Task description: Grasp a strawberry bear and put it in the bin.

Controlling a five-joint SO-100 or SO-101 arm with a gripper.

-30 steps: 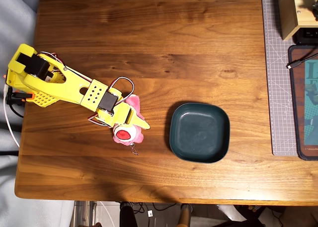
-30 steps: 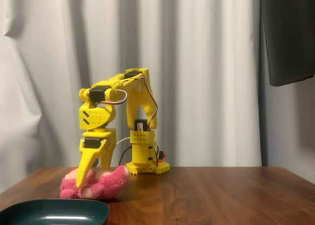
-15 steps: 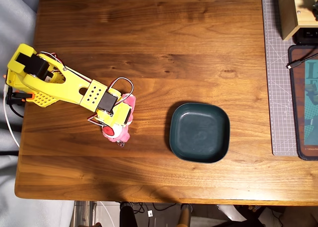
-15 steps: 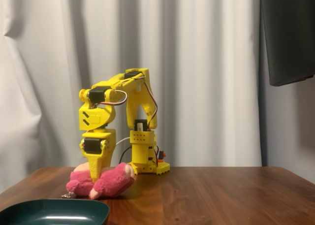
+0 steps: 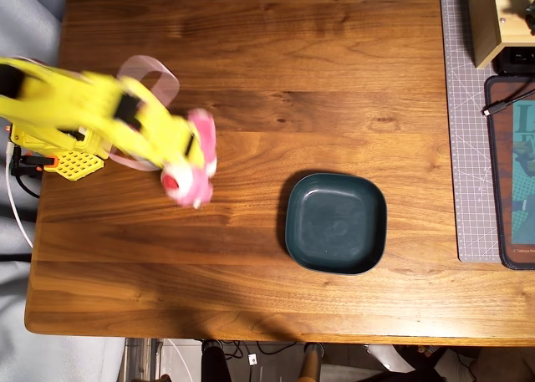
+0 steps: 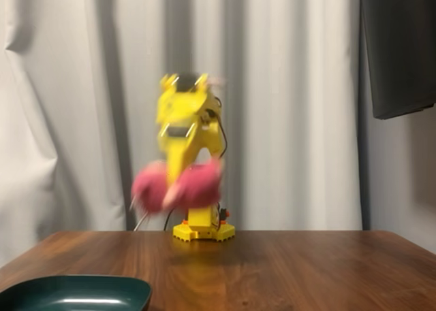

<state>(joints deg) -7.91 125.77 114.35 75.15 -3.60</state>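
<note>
The pink strawberry bear hangs in the air, blurred by motion, with my yellow gripper shut on it. In the fixed view the strawberry bear is well above the tabletop, in front of the arm's base, held by the gripper. The dark teal bin sits on the table to the right of the bear in the overhead view. Only the bin's far part shows at the lower left of the fixed view. The bin holds nothing.
The wooden table carries a grey cutting mat and a dark pad along the right edge, with a wooden box at the top right. White curtains hang behind the arm.
The gripper closed on the bear at the table surface, then lifted it clear of the table. The arm has swung upward and is blurred with motion. The bin has not moved.
</note>
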